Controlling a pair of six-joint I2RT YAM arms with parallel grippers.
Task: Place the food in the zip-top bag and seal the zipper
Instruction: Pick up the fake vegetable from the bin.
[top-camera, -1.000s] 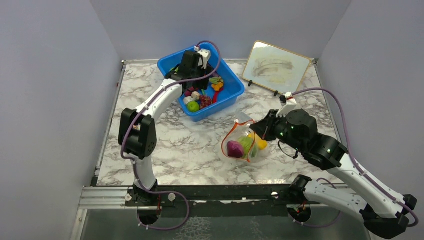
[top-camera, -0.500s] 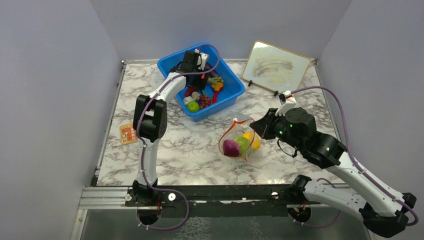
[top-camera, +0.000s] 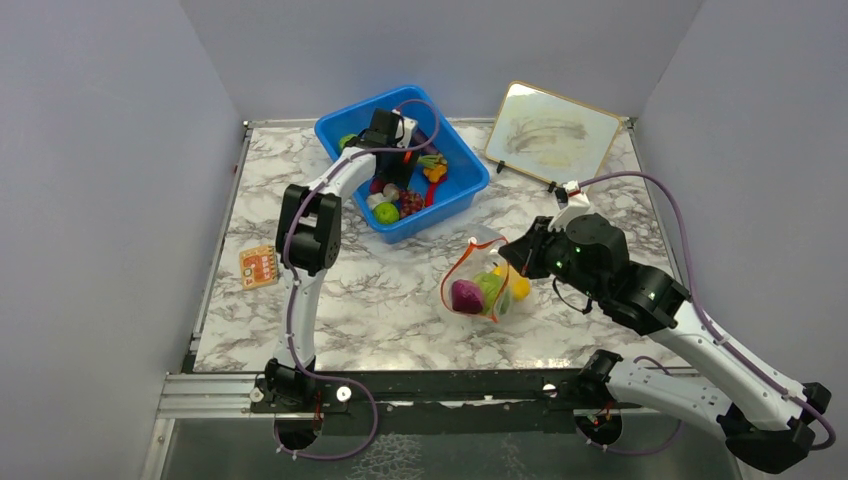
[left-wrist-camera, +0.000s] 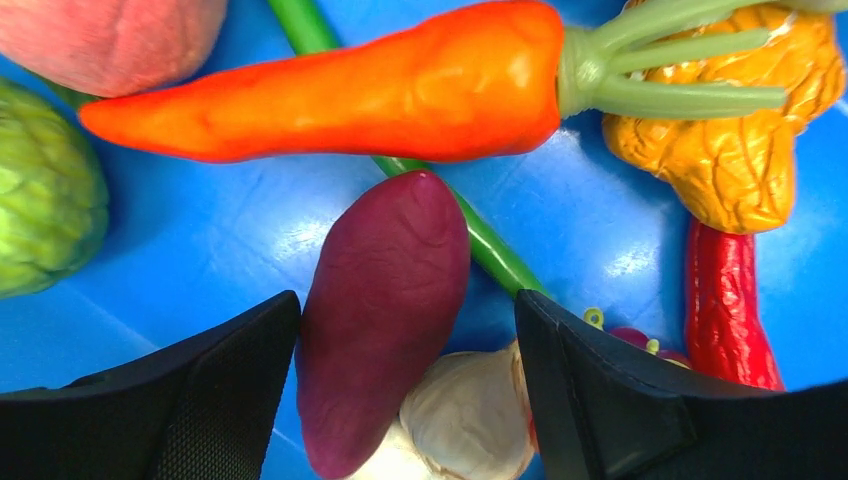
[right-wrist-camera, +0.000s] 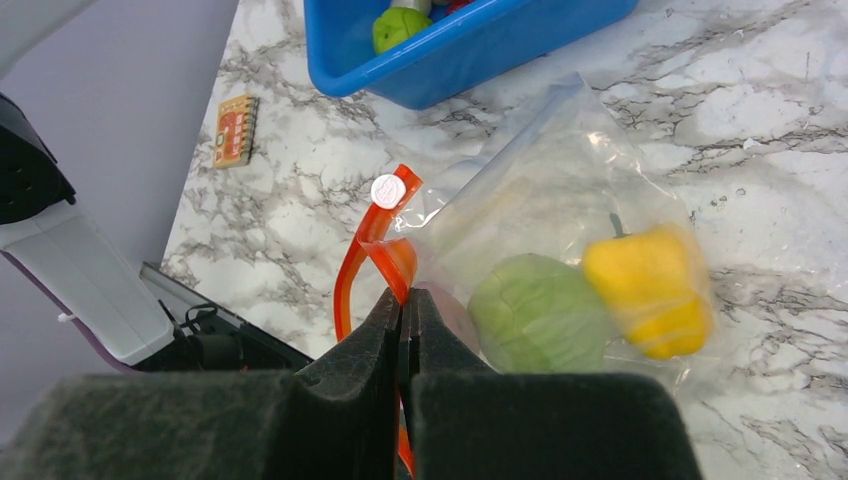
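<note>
Left gripper (left-wrist-camera: 405, 315): jaws spread wide, grasping nothing; black matte fingers (left-wrist-camera: 200, 400) flank the purple sweet potato.
Purple sweet potato: smooth, dull, long oval, lying on the blue bin's floor; its lower end rests against a pale ridged garlic bulb (left-wrist-camera: 470, 420).
Around it: a glossy tapered orange carrot (left-wrist-camera: 340, 90) with pale green stalks just above; a knobbly yellow-orange piece (left-wrist-camera: 730, 150) and a wrinkled red chilli (left-wrist-camera: 725, 310) to the right; a leafy-textured bin cabbage (left-wrist-camera: 40, 190) and a peach (left-wrist-camera: 110, 40) to the left.
Blue bin (left-wrist-camera: 200, 250): hard, shiny plastic.
Right gripper (right-wrist-camera: 405, 300): jaws pressed together, pinching the zip-top bag (right-wrist-camera: 540, 190) at its mouth edge.
Zipper (right-wrist-camera: 350, 280): thin red-orange strip, bowed open, with a small white disc at its top.
Zip-top bag: clear crinkled film on the marble-patterned table (right-wrist-camera: 800, 120), near the bin.
Inside the bag: a ribbed bagged cabbage (right-wrist-camera: 540, 310), a blocky yellow pepper (right-wrist-camera: 650, 290), and a round purple piece (top-camera: 467, 296).
</note>
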